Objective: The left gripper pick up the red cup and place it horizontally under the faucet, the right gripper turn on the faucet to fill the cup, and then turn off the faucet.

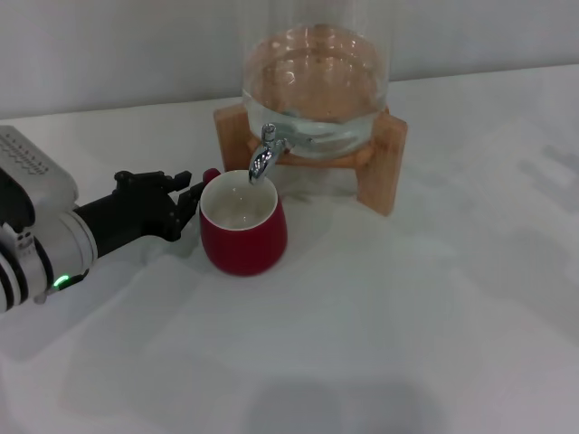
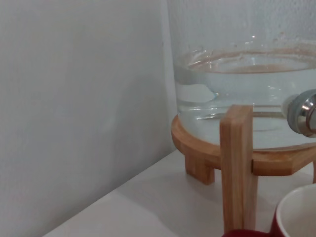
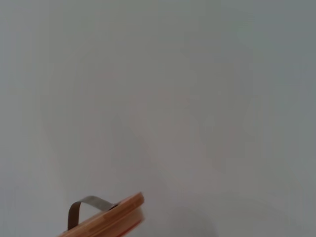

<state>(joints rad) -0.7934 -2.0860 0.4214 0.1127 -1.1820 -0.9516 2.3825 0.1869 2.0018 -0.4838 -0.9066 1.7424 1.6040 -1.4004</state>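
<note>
One arm reaches in low from the left, left gripper (image 1: pixel 194 194) fingers clamped on the red cup (image 1: pixel 242 226) handle.

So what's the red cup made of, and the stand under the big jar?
The red cup looks like glazed ceramic: thick rim, shiny dark-red outside, glossy white inside. The stand looks like light, plain wood, with grain lines showing in the left wrist view. The left gripper is at the cup's handle.
</note>
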